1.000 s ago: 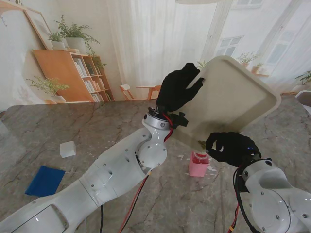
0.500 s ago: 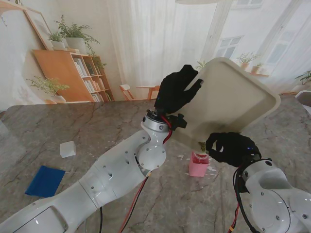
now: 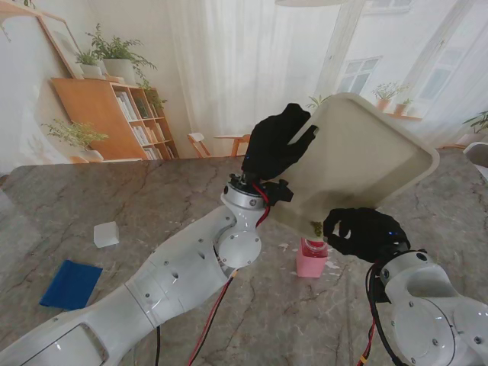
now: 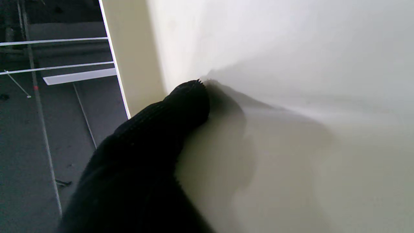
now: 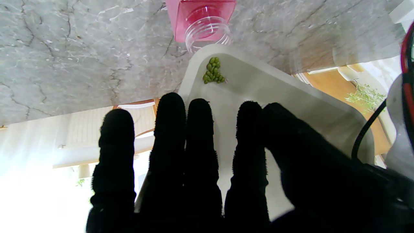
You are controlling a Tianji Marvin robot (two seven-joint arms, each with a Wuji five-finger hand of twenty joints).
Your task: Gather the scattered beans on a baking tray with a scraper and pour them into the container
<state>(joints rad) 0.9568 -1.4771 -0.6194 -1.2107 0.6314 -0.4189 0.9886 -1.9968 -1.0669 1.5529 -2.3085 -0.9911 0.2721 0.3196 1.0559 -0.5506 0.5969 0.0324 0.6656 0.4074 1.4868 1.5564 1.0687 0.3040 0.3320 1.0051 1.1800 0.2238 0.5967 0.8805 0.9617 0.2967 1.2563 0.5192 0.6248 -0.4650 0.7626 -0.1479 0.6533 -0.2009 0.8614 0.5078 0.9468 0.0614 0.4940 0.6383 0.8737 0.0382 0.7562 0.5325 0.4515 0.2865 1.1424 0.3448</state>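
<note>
Tray [image 3: 366,164] tilted steeply, gripped by left hand [image 3: 276,143] and right hand [image 3: 358,231], so beans [image 5: 213,71] gather in low corner above container [image 3: 311,258].

A home: bookshelf [image 3: 126,118], potted plants [image 3: 114,53], curtained windows [image 3: 244,69].

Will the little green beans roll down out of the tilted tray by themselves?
Probably not at this tilt. The beans look small and round, but they stay bunched in the low corner of the tray, right over the container, though the smooth tray likely gives little grip.
</note>
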